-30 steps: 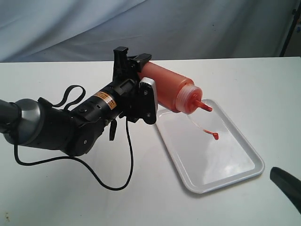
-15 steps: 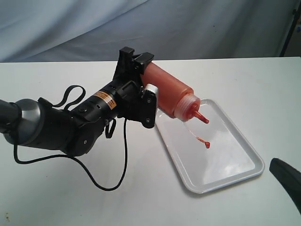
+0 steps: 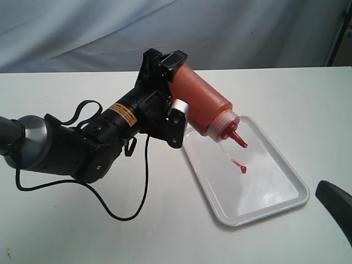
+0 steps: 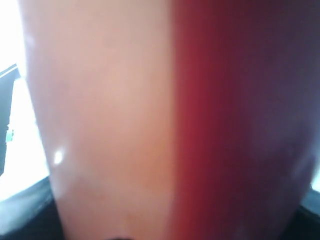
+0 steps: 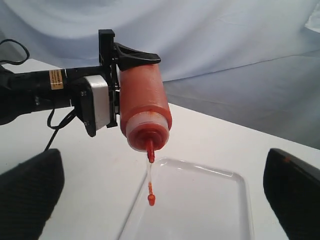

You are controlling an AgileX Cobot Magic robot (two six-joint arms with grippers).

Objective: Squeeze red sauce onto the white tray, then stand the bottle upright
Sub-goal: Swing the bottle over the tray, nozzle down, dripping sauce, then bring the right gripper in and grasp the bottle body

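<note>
The bottle [image 3: 201, 102] was clasped by the left gripper [image 3: 170, 63], nozzle tilted down over the white tray [image 3: 286, 206]; the right gripper [image 5: 162, 195] was spread wide.

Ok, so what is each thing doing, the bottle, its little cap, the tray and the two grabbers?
white tray: flat on the table, looks clean.
bottle: in the air, tipped top-down over the white tray.
cap: off, dangling on its tether.
left gripper: shut on the bottle.
right gripper: open, holding nothing.

The bottle [image 3: 199, 100] is smooth, translucent plastic; the white tray [image 3: 264, 187] glossy plastic; the desk [image 3: 66, 231] matt; the backdrop [image 3: 82, 33] wrinkled cloth.
</note>
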